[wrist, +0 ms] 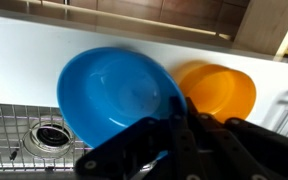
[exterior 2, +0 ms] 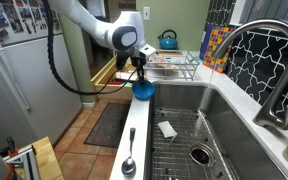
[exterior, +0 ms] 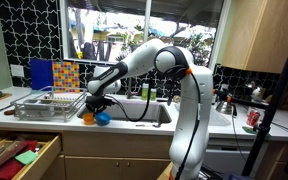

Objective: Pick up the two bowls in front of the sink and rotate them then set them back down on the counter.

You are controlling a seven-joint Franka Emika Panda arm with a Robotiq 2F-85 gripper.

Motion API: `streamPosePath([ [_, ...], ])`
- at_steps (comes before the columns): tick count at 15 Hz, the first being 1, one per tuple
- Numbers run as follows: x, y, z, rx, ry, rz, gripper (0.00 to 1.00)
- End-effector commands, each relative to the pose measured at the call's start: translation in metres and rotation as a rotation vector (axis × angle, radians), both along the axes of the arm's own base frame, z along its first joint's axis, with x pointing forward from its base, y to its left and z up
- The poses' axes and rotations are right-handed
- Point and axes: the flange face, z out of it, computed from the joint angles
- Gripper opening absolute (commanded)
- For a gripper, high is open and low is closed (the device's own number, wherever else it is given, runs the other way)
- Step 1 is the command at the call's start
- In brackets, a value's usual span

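Blue bowl (wrist: pixel 114 95) is filling the left of the wrist view, tilting its open face toward the camera, so it is probably hanging just off the counter (wrist: pixel 44 45). At its 4 o'clock the gripper (wrist: pixel 176 128) is pinching the rim. The jaws are looking nearly closed on that thin wall, though the dark fingers are blurring the contact. At the blue bowl's 3 o'clock the orange bowl (wrist: pixel 219 90) is sitting against its rim, seemingly caught in the same pinch. In an exterior view the sink (exterior 2: pixel 199 100) is lying at the blue bowl's 4 o'clock. My judgement: both bowls are seemingly mid-handling. Their turn and set-down are remaining.
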Motion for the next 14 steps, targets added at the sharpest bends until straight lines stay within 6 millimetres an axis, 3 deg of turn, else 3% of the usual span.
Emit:
streamPosePath([
  [1, -0.015, 0.005, 0.038, -0.011, 0.026, 0.034, 0.02],
  [8, -0.037, -0.006, 0.127, -0.105, -0.001, 0.072, 0.02],
  [11, -0.040, -0.010, 0.150, -0.078, -0.061, 0.036, 0.02],
  [12, -0.035, -0.006, 0.141, -0.087, -0.042, 0.054, 0.06],
  [14, -0.037, -0.009, 0.151, -0.086, -0.060, 0.048, 0.06],
])
